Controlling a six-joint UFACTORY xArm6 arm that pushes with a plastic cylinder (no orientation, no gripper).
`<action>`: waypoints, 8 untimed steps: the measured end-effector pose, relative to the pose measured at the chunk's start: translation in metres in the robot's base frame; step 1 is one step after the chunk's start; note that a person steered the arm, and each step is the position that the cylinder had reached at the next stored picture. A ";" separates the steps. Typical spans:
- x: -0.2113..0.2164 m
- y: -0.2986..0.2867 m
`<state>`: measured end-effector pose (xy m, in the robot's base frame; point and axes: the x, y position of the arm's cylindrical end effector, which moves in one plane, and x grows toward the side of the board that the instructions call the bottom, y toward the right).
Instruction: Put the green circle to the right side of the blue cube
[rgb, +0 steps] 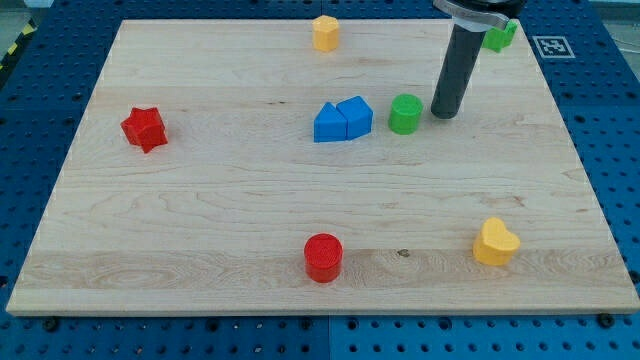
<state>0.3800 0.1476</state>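
Note:
The green circle (405, 114) stands on the wooden board just right of the blue cube (355, 116), a small gap between them. A blue triangle block (328, 124) touches the cube's left side. My tip (443, 113) rests on the board just to the right of the green circle, close to it; I cannot tell if they touch. The dark rod rises from there to the view's top.
A yellow block (325, 33) sits at the top centre. A second green block (500, 36) lies at the top right behind the rod. A red star (144, 128) is at the left, a red cylinder (323, 257) at the bottom centre, a yellow heart (495, 242) at the bottom right.

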 end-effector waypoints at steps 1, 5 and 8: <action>0.000 -0.011; 0.000 -0.036; -0.038 -0.023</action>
